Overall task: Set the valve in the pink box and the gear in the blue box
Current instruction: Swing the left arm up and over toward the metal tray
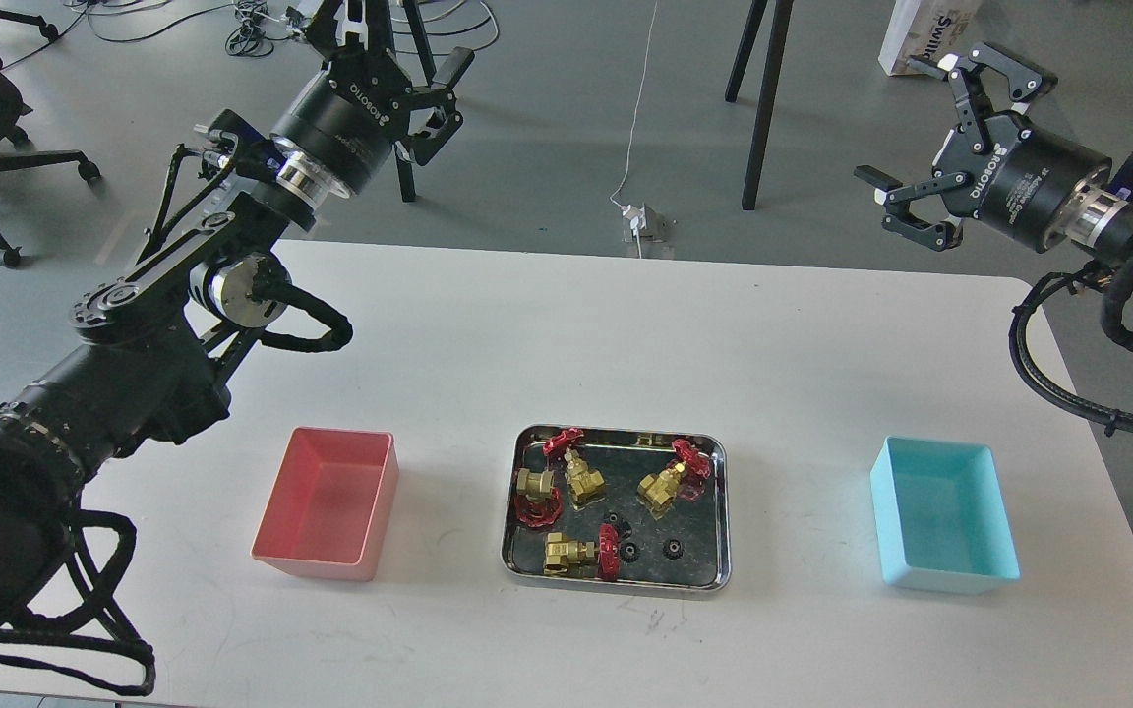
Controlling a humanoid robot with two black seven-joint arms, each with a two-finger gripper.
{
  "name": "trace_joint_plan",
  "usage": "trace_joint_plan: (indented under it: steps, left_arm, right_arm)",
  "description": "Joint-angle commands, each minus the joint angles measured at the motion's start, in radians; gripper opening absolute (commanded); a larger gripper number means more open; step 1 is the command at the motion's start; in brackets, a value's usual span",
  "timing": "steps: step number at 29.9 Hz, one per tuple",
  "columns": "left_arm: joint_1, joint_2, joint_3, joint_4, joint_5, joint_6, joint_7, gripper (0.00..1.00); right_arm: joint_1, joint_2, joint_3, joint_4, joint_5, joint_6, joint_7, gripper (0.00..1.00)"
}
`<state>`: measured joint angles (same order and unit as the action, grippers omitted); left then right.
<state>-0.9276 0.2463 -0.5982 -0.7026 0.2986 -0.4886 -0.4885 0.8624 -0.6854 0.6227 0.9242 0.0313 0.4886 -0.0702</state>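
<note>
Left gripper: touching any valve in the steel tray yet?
Apart. Head view shows the left gripper raised beyond the table's far edge, open, well clear of the steel tray where the valves lie.

Both arms are built of black segments joined by polished silver rings. Black corrugated cables are looped alongside. White lettering is printed on each wrist.

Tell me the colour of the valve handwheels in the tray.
Red handwheels, clearest in the head view.

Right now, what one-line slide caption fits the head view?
Both open grippers, left and right, raised above the table; valves and gears in steel tray between empty pink box and blue box.
</note>
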Motion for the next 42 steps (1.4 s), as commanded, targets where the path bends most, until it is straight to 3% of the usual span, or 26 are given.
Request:
trace_joint_plan:
  steps: [1, 11, 16, 19, 24, 28, 31, 36, 40, 42]
  left_arm:
    - [0.007, 0.008, -0.002, -0.031, 0.000, 0.000, 0.000, 1.00]
    - [0.016, -0.019, -0.035, -0.035, -0.070, 0.000, 0.000, 1.00]
    - [0.017, -0.025, -0.115, -0.188, -0.075, 0.000, 0.000, 1.00]
    - [-0.066, 0.023, -0.088, -0.279, -0.061, 0.000, 0.000, 1.00]
    - [-0.311, 0.172, 0.344, -0.357, -0.039, 0.000, 0.000, 1.00]
    - [-0.569, 0.217, 0.729, -0.442, 0.054, 0.000, 0.000, 1.00]
    - [-0.744, 0.191, 0.956, -0.498, 0.124, 0.000, 0.000, 1.00]
    - [-0.976, -0.028, 1.302, -0.574, 0.287, 0.016, 0.000, 0.99]
    - [-1.039, -0.246, 1.608, -0.560, 0.463, 0.272, 0.000, 0.99]
    - [-1.034, -0.246, 1.698, -0.554, 0.496, 0.405, 0.000, 0.99]
  right_arm:
    - [-0.003, 0.062, 0.020, -0.080, -0.004, 0.000, 0.006, 0.99]
    - [-0.003, 0.145, 0.196, -0.104, -0.002, 0.000, 0.006, 0.99]
    - [0.010, 0.167, 0.236, -0.093, 0.032, 0.000, 0.003, 0.99]
    - [0.007, 0.165, 0.239, -0.093, 0.035, -0.035, 0.003, 0.99]
    - [0.007, 0.156, 0.253, -0.102, 0.036, -0.062, 0.004, 0.99]
    - [0.012, 0.165, 0.356, -0.097, 0.038, -0.255, 0.004, 0.99]
    - [0.014, 0.167, 0.382, -0.097, 0.038, -0.269, 0.004, 0.99]
    - [0.007, 0.168, 0.371, -0.094, 0.038, -0.271, 0.001, 0.99]
    - [0.006, 0.172, 0.370, -0.045, 0.054, -0.312, -0.010, 0.99]
    - [0.004, 0.158, 0.368, -0.021, 0.059, -0.318, -0.010, 0.99]
